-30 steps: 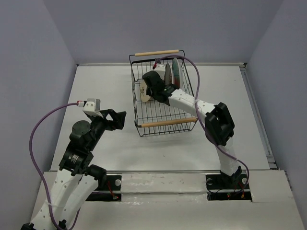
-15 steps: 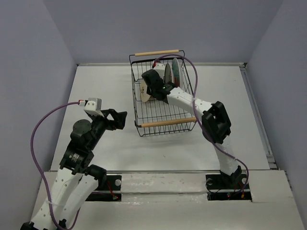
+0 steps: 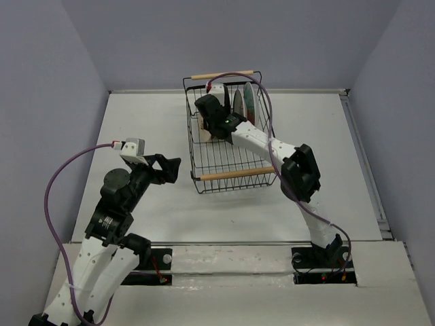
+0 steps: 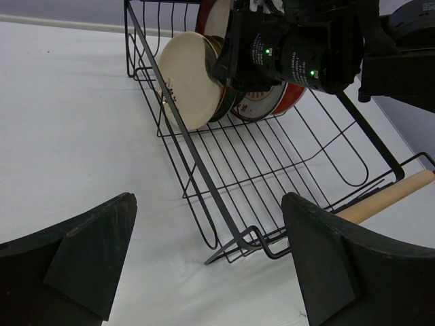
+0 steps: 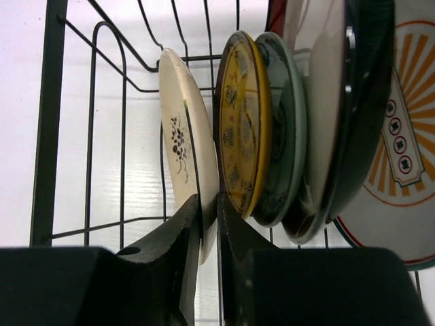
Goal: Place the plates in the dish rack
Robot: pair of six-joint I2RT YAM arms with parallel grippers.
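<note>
Loading looks nearly finished: plates (image 5: pixel 246 122) stand on edge in the rack (image 3: pixel 238 174) by the desk's far edge. The right claw (image 5: pixel 209 204) pinches the rim of the cream plate (image 5: pixel 178 115) there; letting go seems all that remains. The left claw (image 4: pixel 207 204), spread and empty, hovers nearer the left edge.

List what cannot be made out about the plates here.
Top external: the right gripper covers most plates in the dish rack; their count is unclear.
Left wrist: the same gripper hides the plates behind the cream plate.
Right wrist: the sunburst plate is cut off by the right edge.
</note>
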